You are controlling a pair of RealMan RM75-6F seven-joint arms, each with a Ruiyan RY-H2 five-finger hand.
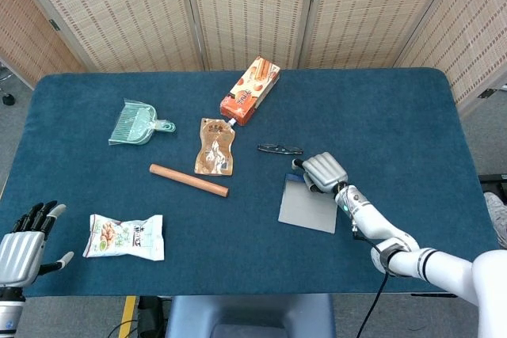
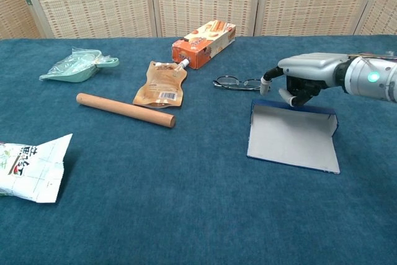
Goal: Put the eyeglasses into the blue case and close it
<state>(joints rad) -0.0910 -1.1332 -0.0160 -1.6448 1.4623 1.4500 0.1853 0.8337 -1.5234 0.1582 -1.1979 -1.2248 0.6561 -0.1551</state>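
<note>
The eyeglasses (image 1: 279, 149) (image 2: 240, 82) lie folded on the blue tablecloth, just beyond the case. The blue case (image 1: 305, 207) (image 2: 291, 141) lies open, grey lining up, its low blue wall on the far side. My right hand (image 1: 321, 172) (image 2: 307, 69) hovers over that far wall with its fingers curled under the palm and nothing seen in them. Its thumb points toward the right end of the eyeglasses. My left hand (image 1: 20, 247) sits at the table's near left corner, fingers spread and empty; the chest view does not show it.
Left of the eyeglasses lie a brown pouch (image 1: 215, 146), an orange carton (image 1: 250, 89), a wooden rod (image 1: 188, 180) and a green dustpan (image 1: 136, 123). A snack bag (image 1: 125, 236) lies near my left hand.
</note>
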